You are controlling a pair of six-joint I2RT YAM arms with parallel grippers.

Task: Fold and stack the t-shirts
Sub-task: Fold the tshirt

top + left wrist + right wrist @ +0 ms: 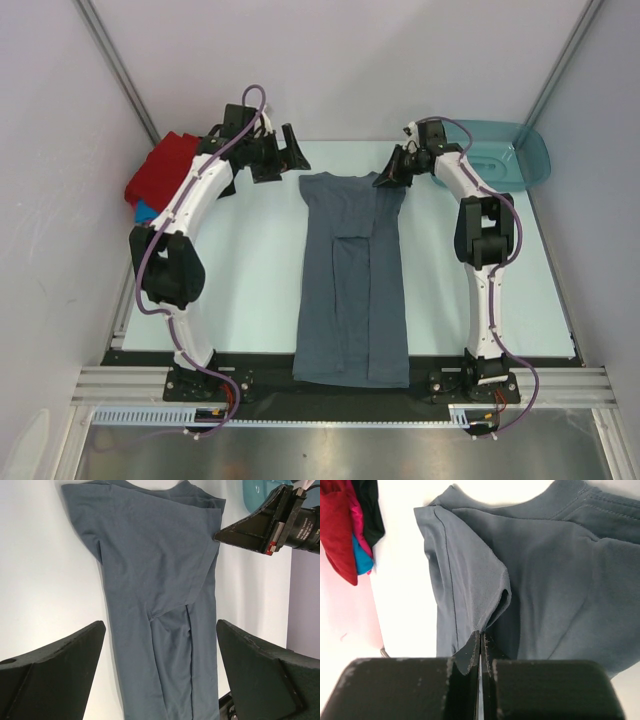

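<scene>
While the grey-blue t-shirt (350, 290) lies lengthwise down the middle of the table (250, 290), collar toward the top of the frame and both sides already turned inward, only one corner of it is in a grip. The right gripper (388, 180) sits at the shirt's upper right, its jaws pressed together on the edge of the sleeve, as far as its own wrist view shows. The left gripper (282, 160) hovers just off the upper left shoulder, spread wide and holding nothing. The pile of other shirts (165, 170) waits at the upper left edge, the teal tub (520, 155) at the upper right.

The bite looks shallow, so a quick lift may let the hem slip free. A pull from one corner alone would probably skew the shirt and spill the tucked sides open, because the opposite shoulder is unheld.
</scene>
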